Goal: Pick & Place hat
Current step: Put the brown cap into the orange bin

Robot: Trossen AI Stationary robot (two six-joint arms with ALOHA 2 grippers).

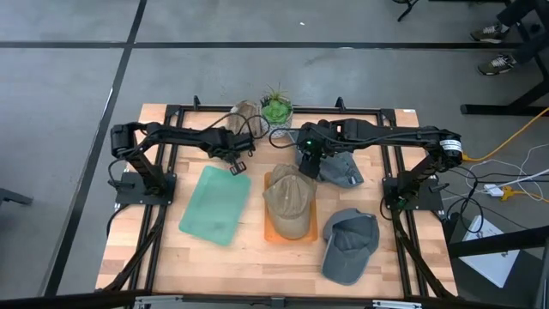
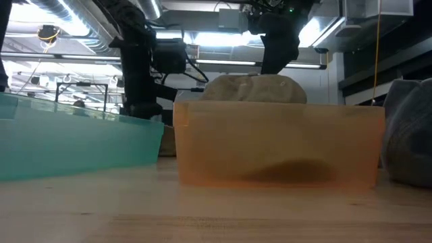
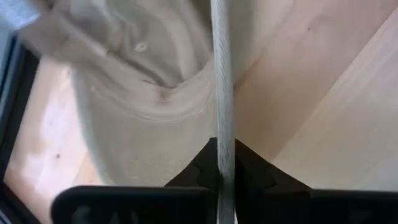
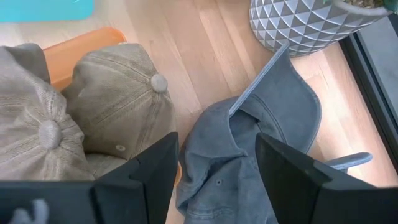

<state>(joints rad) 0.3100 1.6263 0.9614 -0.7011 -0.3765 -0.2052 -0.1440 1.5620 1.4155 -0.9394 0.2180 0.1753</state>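
Observation:
A beige hat [image 1: 247, 112] lies on the wooden table near its far edge, beside a potted plant [image 1: 276, 107]. My left gripper [image 3: 222, 167] is shut on it; in the high view the gripper [image 1: 246, 129] sits at the hat's near side. My right gripper [image 4: 217, 168] hangs open above a grey hat [image 4: 249, 140], fingers on either side and clear of it; this grey hat [image 1: 340, 169] lies right of centre. Two more beige hats [image 1: 287, 199] sit in the orange tray [image 1: 269, 232]. My left gripper pinches the beige hat's brim [image 3: 222, 127] between its two fingers, at the brim's edge, which shows as a thin pale strip running away from the fingertips. The fingers come steeply from above, slanting toward the far edge. The crown [image 3: 134, 56] lies beyond on the wood.
An empty green tray [image 1: 214, 204] lies left of the orange tray. Another grey hat [image 1: 350, 245] rests near the front right. The plant's patterned pot [image 4: 305, 25] stands just beyond the right gripper. Black frame rails [image 1: 343, 110] run along the table's far edge.

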